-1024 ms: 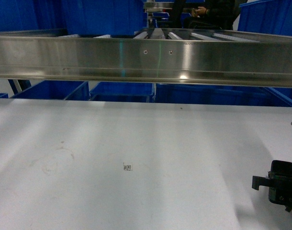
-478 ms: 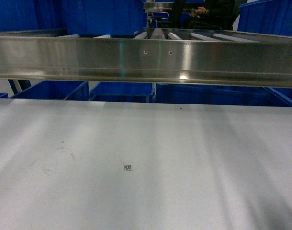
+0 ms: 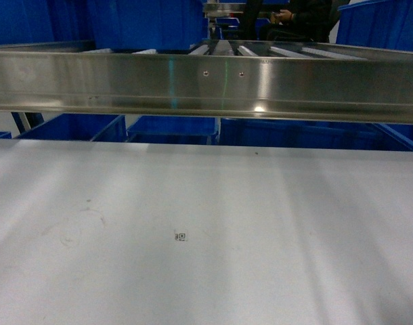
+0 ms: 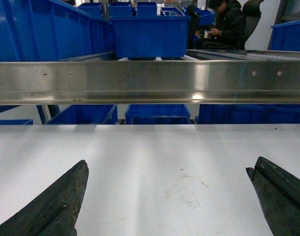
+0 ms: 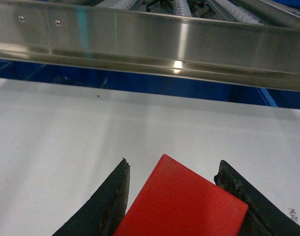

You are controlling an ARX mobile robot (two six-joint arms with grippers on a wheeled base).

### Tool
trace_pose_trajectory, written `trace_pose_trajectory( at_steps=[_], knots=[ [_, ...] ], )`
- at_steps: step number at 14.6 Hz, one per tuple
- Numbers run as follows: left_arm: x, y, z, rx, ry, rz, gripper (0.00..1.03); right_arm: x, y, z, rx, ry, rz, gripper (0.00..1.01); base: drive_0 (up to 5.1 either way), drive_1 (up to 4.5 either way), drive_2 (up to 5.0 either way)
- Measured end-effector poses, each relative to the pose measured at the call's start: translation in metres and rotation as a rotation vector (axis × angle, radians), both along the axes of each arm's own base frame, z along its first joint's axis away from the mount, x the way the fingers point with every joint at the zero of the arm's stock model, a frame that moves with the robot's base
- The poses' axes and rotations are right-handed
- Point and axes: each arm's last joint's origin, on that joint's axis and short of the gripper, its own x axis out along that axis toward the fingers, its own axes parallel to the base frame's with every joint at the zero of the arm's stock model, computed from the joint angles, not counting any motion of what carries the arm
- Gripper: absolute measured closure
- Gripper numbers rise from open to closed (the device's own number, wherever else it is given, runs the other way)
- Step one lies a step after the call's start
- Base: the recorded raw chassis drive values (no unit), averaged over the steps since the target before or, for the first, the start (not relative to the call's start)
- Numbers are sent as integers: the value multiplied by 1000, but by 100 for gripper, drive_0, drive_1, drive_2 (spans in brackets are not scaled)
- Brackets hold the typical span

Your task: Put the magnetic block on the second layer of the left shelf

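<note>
The magnetic block [image 5: 182, 201] is a flat red plate, tilted, seen only in the right wrist view. My right gripper [image 5: 172, 162] is shut on it, a dark finger pressing each side, above the white surface [image 5: 66, 137]. In the left wrist view my left gripper [image 4: 169, 164] is open wide with nothing between its fingers, over the same white surface [image 4: 155, 147]. Neither gripper shows in the head view. A stainless steel shelf rail [image 3: 206, 81] crosses ahead; I cannot tell which layer it is.
Blue plastic bins [image 3: 172, 128] stand behind and below the steel rail, with more bins [image 4: 150, 29] on top. Roller tracks [image 5: 189, 7] lie behind the rail. A person [image 4: 228, 24] sits far back. A small printed marker [image 3: 181, 236] lies on the white surface.
One second ago my right gripper showed at the lower right edge of the head view. It moved out of that view half a second ago and stays out.
</note>
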Motion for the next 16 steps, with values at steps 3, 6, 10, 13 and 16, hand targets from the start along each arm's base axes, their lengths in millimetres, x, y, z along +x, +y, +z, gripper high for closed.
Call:
trace_pose_trajectory(
  at_steps=[3, 6, 10, 13, 16],
  knots=[
    [0, 0, 0, 0, 0, 0, 5, 2, -19, -1, -18, 11, -39, 55, 0, 0, 0],
    [0, 0, 0, 0, 0, 0, 5, 3, -30, -1, -7, 20, -43, 55, 0, 0, 0],
    [0, 0, 0, 0, 0, 0, 5, 4, -30, -2, -25, 18, -39, 55, 0, 0, 0],
    [0, 0, 0, 0, 0, 0, 5, 5, -31, -2, -25, 18, -43, 56, 0, 0, 0],
    [0, 0, 0, 0, 0, 0, 5, 5, -31, -2, -25, 18, -43, 56, -166, 82, 82]
  ],
)
